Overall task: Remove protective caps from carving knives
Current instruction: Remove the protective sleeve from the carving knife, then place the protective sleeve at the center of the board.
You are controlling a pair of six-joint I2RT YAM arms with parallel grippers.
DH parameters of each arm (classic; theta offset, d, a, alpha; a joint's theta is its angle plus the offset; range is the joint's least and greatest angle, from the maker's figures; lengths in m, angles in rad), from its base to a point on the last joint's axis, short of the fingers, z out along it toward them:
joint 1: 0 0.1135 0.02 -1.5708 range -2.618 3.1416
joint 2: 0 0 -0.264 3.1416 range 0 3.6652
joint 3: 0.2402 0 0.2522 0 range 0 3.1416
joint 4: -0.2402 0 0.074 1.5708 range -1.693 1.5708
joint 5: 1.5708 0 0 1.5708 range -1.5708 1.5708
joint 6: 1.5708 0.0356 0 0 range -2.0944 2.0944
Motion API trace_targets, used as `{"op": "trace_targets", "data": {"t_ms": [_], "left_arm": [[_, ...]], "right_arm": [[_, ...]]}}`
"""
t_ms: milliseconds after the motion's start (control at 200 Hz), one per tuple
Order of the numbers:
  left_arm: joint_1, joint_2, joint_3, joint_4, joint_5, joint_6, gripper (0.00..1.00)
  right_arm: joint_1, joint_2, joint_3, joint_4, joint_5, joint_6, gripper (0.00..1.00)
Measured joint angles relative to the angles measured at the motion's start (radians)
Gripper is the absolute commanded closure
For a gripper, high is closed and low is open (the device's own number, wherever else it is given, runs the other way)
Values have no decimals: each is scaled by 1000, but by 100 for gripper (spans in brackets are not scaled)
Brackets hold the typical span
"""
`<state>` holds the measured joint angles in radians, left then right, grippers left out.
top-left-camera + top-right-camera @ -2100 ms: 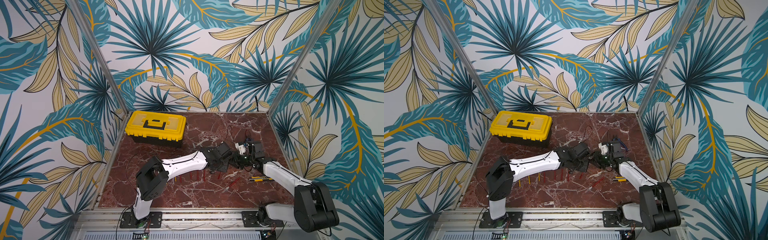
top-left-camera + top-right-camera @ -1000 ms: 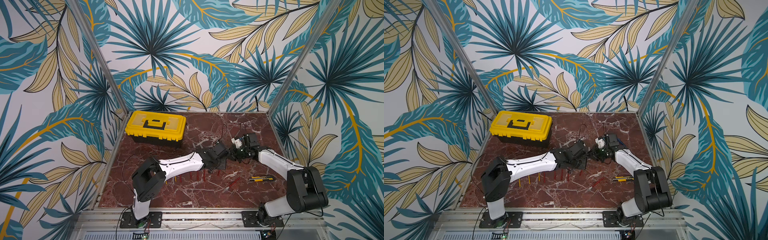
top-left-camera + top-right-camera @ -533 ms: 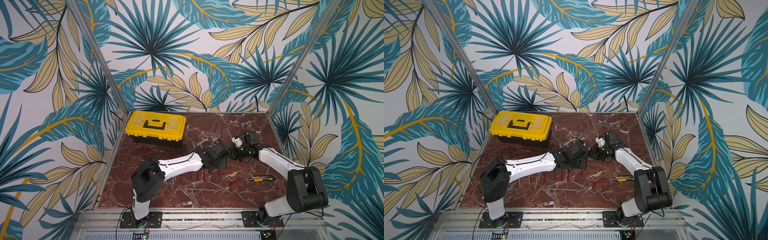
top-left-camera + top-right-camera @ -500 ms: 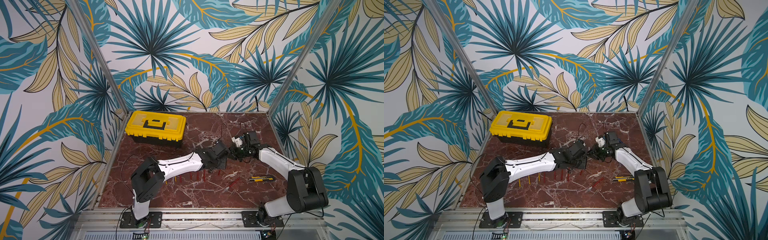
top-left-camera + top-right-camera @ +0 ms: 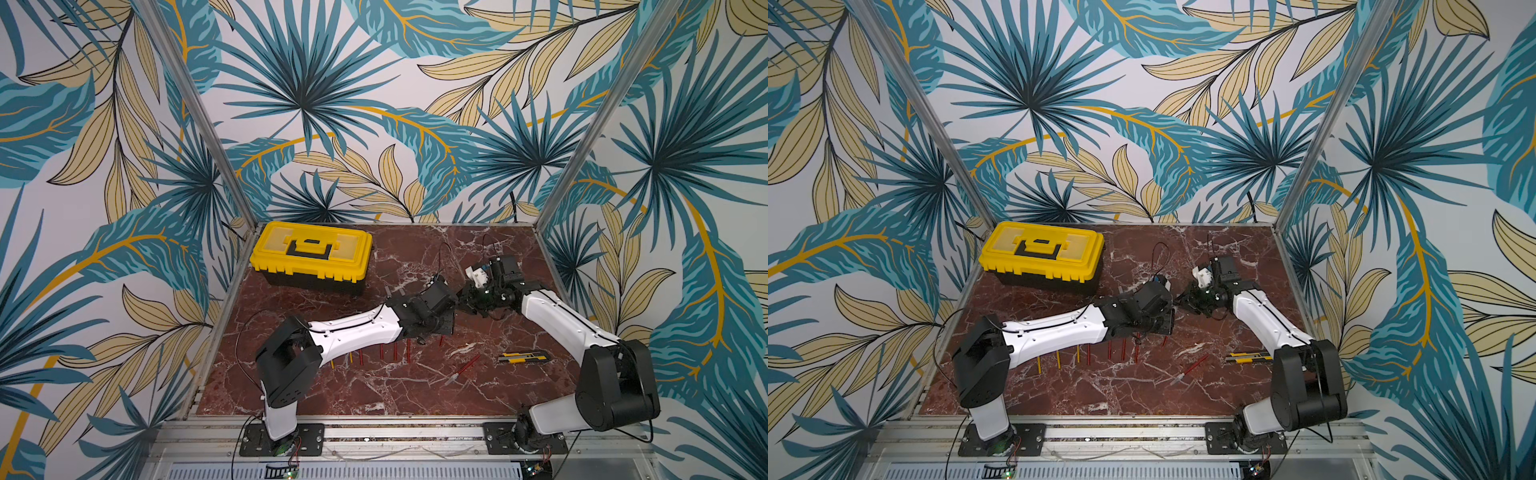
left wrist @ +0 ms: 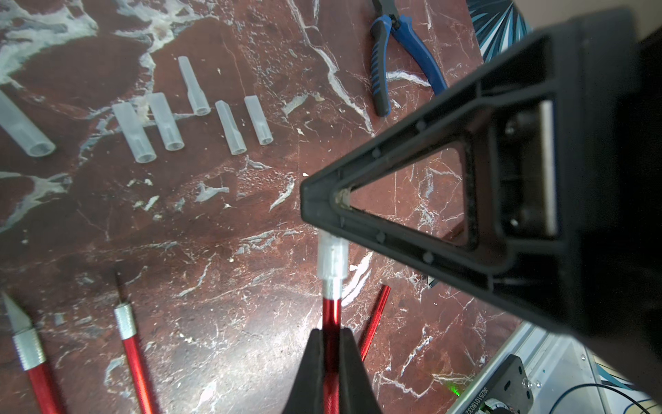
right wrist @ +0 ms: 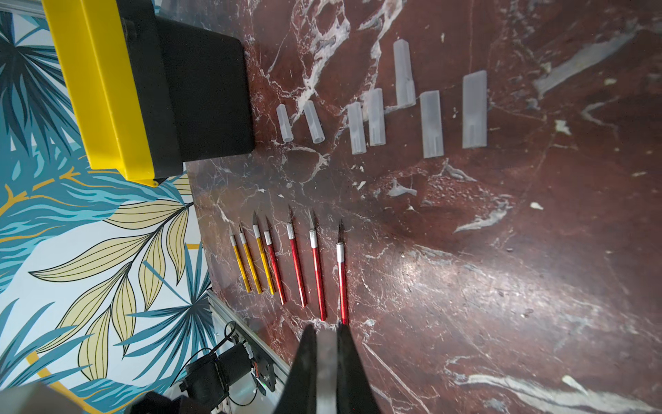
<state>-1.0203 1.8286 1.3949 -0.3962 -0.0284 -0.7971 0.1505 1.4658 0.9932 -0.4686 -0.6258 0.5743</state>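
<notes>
Closest in, the left gripper (image 6: 331, 338) is clamped tight on the red handle of a carving knife (image 6: 331, 312), and just past that grip the translucent protective cap (image 6: 333, 258) sits over the blade end, pinched in the closed right gripper (image 7: 326, 335). Such a cap looks light, slick and a little squashy (a friction fit, I judge), so it wants a firm but gentle hold round its wider mouth end and a straight pull along the thin, stiff handle, never a twist against the fragile blade. Farther off, loose caps (image 6: 168, 122) lie in a row, with blue pliers (image 6: 404, 46) lying apart from them.
</notes>
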Motion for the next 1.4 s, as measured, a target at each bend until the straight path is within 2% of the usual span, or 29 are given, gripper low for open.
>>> {"op": "trace_targets", "data": {"t_ms": [350, 616, 1132, 1232, 1397], "left_arm": [[1, -39, -41, 52, 1, -10, 100], [-26, -46, -91, -80, 51, -24, 100], [-24, -46, -91, -101, 51, -26, 100], [-23, -47, -91, -102, 47, -24, 100], [-23, -78, -93, -106, 17, -17, 100]], "right_arm": [[-8, 0, 68, -42, 19, -14, 100], [-51, 0, 133, 57, 53, -13, 100], [-65, -1, 133, 50, 65, -23, 100], [-67, -11, 133, 30, 107, -43, 100], [-67, -76, 130, -32, 291, -91, 100]]}}
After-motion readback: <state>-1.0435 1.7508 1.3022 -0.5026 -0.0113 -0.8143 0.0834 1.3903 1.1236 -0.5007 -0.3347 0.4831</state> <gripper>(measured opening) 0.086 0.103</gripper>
